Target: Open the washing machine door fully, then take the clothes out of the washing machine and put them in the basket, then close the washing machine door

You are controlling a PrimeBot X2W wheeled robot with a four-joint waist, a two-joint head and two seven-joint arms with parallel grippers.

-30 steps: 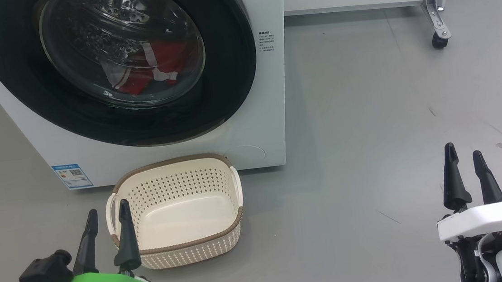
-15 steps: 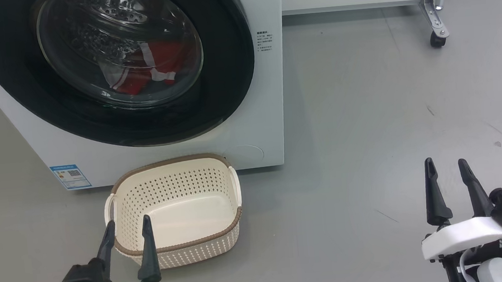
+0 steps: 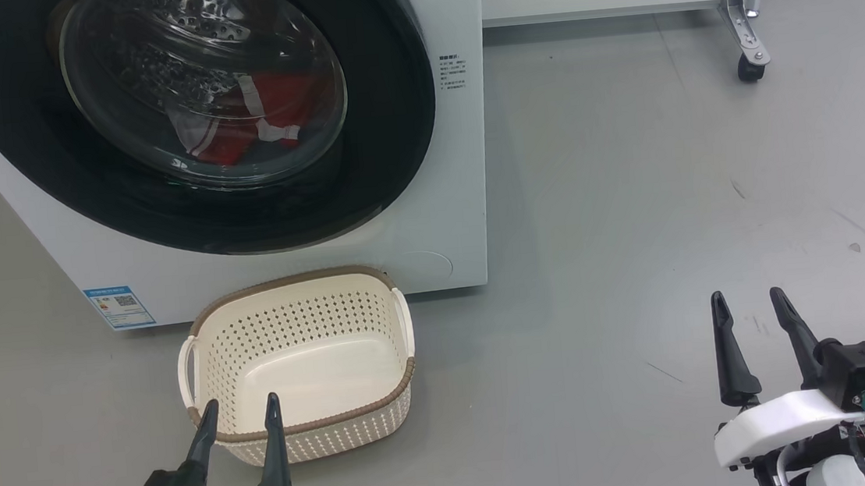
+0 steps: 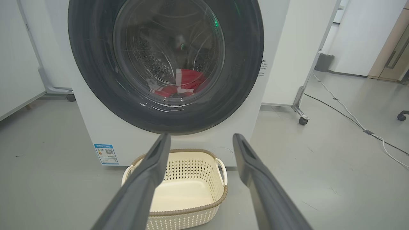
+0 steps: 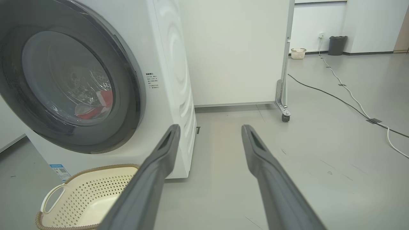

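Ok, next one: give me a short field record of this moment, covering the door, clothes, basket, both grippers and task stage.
door: washing machine door shut against the washing machine
clothes: red clothes inside the drum, seen through the glass
basket: basket empty, on the floor in front of the machine, below the door
left gripper: left gripper open, holding nothing, at the basket's near side
right gripper: right gripper open, holding nothing, above the floor to the machine's right
stage: door not yet opened

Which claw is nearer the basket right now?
Left. In the head view, the left claw, open, has its fingertips at the near rim of the basket. The right claw, also open, is far off to the basket's right, over bare floor.
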